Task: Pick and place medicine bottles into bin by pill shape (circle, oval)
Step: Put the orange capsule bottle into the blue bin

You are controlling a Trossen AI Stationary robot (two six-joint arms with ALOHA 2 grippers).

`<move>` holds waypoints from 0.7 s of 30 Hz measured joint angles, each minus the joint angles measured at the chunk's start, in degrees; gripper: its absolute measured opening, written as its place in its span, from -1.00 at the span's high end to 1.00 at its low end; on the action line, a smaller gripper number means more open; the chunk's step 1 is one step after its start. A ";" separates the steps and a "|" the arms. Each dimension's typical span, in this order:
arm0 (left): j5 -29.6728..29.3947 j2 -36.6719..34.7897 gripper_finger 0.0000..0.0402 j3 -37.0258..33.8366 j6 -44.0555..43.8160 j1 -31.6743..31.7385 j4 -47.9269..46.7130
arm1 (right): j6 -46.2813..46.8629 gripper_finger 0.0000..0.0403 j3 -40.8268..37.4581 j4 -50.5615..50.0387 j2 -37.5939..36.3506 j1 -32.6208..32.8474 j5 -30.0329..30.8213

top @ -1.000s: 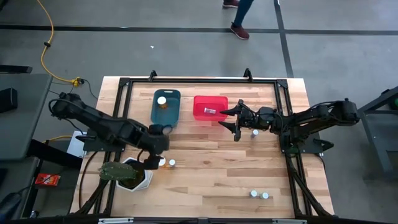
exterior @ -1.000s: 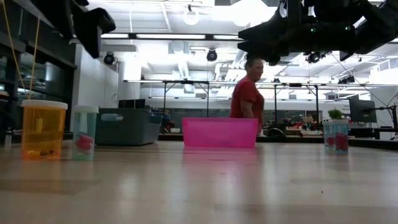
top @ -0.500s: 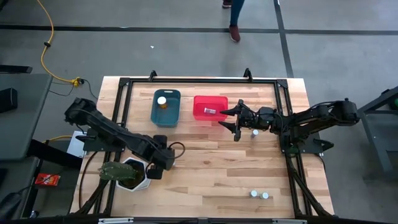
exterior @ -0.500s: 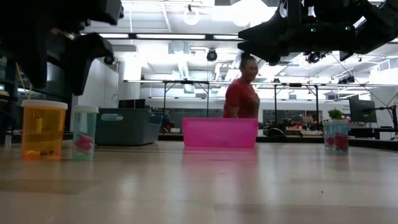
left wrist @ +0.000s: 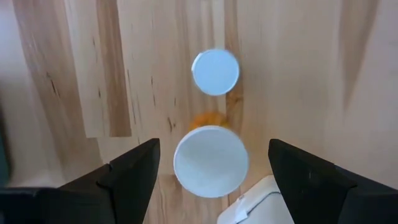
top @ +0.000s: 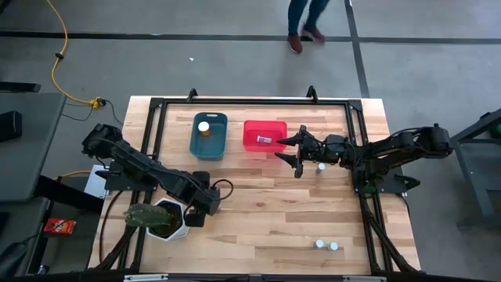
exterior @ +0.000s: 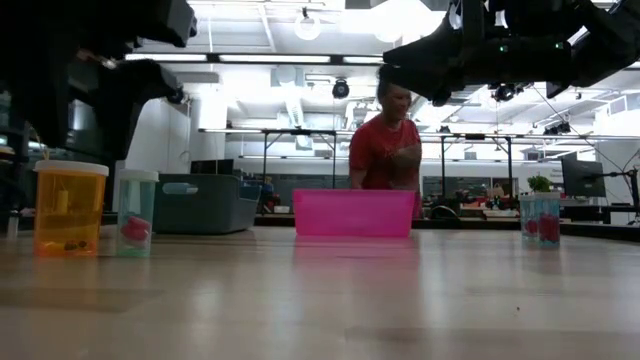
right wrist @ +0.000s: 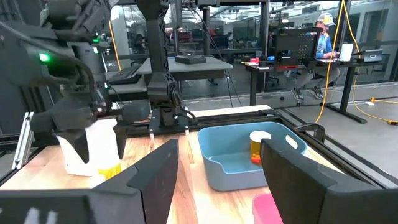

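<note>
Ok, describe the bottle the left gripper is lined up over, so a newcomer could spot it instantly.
Start at the white hexagonal plant pot near the table's front-left corner. Just beside it, under the open left gripper, two white-capped bottles stand close together. The target is the amber-bodied bottle nearest the pot and between the fingers; its neighbour, farther from the pot, shows only its cap.

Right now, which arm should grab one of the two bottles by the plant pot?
Left. The left gripper hangs open directly over the amber bottle; the right gripper waits by the red bin.
</note>
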 joint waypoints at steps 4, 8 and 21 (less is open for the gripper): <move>0.24 0.00 -0.43 -2.76 -2.12 0.01 0.67 | 0.01 -0.09 -0.01 0.00 0.00 0.00 0.02; -0.52 0.00 -0.43 -4.26 -3.16 0.06 1.37 | 0.01 -0.09 -0.01 0.00 0.00 0.00 0.00; -0.66 0.00 -0.37 -4.30 -0.49 0.00 3.10 | 0.01 -0.09 -0.01 -0.01 0.00 0.00 0.02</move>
